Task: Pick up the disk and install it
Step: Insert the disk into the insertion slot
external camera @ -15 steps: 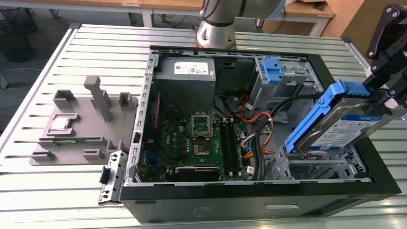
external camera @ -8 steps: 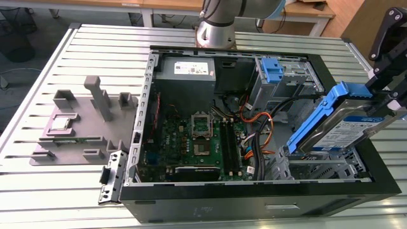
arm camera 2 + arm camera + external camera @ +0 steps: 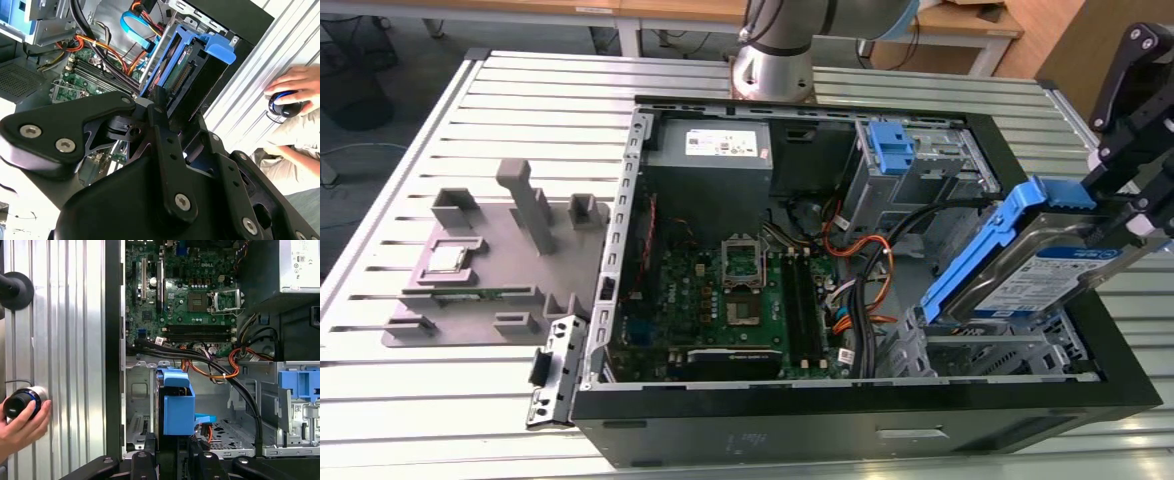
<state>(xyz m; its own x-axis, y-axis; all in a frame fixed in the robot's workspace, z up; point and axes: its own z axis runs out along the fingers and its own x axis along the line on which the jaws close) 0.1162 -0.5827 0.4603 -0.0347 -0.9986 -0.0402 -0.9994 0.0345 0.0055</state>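
Note:
The disk (image 3: pixel 1034 270), a silver drive with a white-and-blue label in blue rails, hangs tilted over the metal drive cage (image 3: pixel 987 352) at the exterior view's right end of the open computer case. My gripper (image 3: pixel 1125 228) is shut on its upper end, reaching in from the exterior view's right edge. In the second wrist view the black fingers (image 3: pixel 161 112) clamp the disk (image 3: pixel 197 60), whose blue handle end points away from me. In the first wrist view the disk's blue handle end (image 3: pixel 178 407) sits just above my gripper (image 3: pixel 172 460), over the cage floor.
Inside the case lie the motherboard (image 3: pixel 720 290), a grey power-supply box (image 3: pixel 710 146), a lone blue bracket (image 3: pixel 890 150) and orange and black cables (image 3: pixel 861 270). A grey fixture (image 3: pixel 494 250) stands on the slatted table. A person's hand (image 3: pixel 22 422) holds a black knob beside the case.

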